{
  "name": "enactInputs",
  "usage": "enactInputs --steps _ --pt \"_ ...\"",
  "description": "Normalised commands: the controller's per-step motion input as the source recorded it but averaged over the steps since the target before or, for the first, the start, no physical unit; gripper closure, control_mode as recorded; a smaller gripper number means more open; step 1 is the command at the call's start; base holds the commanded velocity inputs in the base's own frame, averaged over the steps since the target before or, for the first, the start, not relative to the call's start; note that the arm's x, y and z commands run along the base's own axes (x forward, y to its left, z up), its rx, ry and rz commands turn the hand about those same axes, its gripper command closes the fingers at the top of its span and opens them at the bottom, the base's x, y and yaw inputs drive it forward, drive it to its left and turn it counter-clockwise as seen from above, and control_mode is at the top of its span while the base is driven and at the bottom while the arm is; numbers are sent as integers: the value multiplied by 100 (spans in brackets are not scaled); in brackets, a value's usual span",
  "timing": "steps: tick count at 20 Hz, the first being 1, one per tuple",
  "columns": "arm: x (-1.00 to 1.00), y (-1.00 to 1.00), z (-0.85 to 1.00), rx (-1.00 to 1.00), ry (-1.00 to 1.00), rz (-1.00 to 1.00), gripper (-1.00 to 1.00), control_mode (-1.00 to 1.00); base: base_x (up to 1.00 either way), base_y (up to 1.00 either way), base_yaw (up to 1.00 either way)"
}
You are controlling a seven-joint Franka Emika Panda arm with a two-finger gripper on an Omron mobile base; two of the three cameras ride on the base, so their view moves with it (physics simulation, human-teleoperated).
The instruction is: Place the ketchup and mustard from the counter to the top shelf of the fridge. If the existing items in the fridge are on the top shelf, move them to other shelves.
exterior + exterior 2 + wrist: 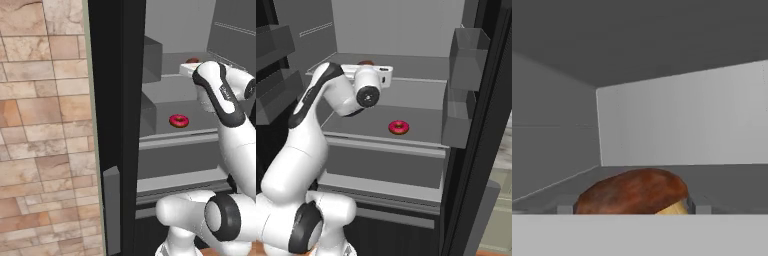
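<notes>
We are reaching deep into the fridge, our hand lying level over the top shelf. The brown cupcake-like lump is sitting on that shelf between our two finger tips, which are flanking it left and right; we cannot tell whether they are pressing on it. The gripper is standing partly spread. The pink donut is lying on the lower shelf, below the hand and well apart from the lump.
</notes>
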Motion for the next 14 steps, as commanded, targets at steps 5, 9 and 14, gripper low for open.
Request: enactInputs --steps 5,9,14 --pt "-100 0 86 13 9 0 100 -100 0 0 0" --pt "-100 0 -2 2 35 0 100 -100 0 0 0" --pt "-100 0 -79 0 58 2 100 -100 0 0 0"
